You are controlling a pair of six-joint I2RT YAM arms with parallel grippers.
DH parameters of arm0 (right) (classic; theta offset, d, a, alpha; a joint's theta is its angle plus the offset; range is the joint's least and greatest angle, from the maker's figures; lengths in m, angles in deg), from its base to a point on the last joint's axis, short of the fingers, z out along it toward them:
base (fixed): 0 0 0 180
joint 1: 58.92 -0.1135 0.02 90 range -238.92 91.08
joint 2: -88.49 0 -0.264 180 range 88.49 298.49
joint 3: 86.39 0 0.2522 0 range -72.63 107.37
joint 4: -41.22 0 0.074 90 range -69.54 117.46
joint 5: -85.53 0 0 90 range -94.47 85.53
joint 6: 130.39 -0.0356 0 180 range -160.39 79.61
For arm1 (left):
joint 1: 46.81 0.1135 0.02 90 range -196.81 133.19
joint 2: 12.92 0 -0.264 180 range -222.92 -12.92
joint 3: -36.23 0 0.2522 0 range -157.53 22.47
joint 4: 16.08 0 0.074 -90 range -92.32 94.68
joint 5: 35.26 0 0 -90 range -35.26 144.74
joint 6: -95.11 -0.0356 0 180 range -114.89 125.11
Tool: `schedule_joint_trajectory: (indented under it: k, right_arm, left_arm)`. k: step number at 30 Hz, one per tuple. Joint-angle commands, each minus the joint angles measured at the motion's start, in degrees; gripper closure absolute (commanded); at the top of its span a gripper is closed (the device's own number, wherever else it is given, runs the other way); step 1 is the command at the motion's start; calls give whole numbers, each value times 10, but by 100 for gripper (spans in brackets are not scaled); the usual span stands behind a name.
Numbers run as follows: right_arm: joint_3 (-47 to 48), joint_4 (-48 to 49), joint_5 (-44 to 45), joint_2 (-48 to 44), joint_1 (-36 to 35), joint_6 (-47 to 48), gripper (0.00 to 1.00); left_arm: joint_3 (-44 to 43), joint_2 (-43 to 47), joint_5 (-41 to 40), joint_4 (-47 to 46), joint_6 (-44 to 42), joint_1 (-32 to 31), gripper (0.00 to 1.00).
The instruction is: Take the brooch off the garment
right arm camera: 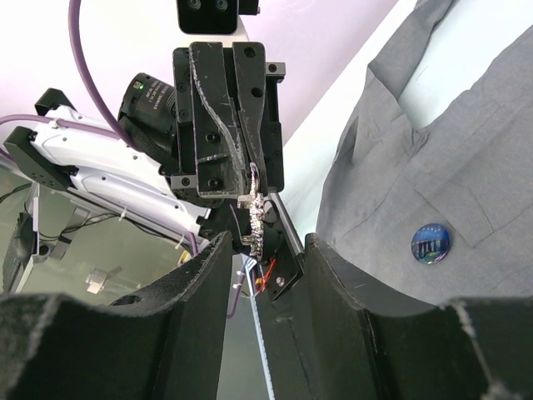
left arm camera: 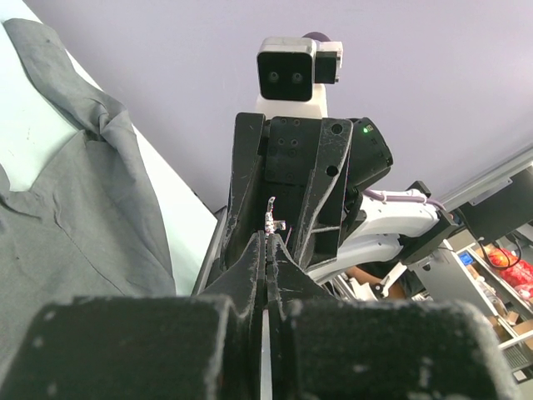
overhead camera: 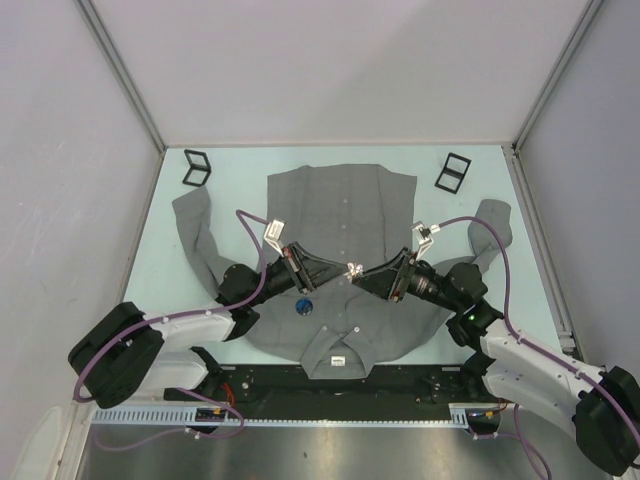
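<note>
The grey shirt (overhead camera: 345,205) lies flat on the pale table, collar toward the arms; it also shows in the left wrist view (left arm camera: 75,225) and the right wrist view (right arm camera: 466,158). A small sparkly silver brooch (overhead camera: 353,268) is held in the air above the shirt's middle. My left gripper (overhead camera: 345,268) is shut on it, and the brooch (left arm camera: 272,220) sticks out of its closed tips (left arm camera: 269,237). My right gripper (overhead camera: 367,273) faces it, open, with the brooch (right arm camera: 256,218) just beyond the gap between its fingers (right arm camera: 266,246). A round blue badge (overhead camera: 303,306) (right arm camera: 430,243) is on the shirt.
Two small black frame stands sit at the far corners of the table, one on the left (overhead camera: 197,167) and one on the right (overhead camera: 453,173). Grey walls close the table in on three sides. The shirt sleeves (overhead camera: 200,235) spread left and right.
</note>
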State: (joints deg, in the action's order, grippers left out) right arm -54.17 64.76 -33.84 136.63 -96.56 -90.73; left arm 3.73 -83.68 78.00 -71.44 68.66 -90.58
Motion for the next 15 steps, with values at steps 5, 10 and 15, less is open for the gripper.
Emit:
schedule_joint_trajectory:
  k: [5, 10, 15]
  right_arm:
    - [31, 24, 4, 4, 2, 2, 56]
    - [31, 22, 5, 7, 2, 3, 58]
    - [31, 19, 6, 12, 1, 3, 63]
  left_arm:
    - [-7, -5, 16, -38, 3, -4, 100]
    - [-9, -5, 18, -37, -1, -6, 100]
    - [-10, -4, 18, -40, -1, -8, 100]
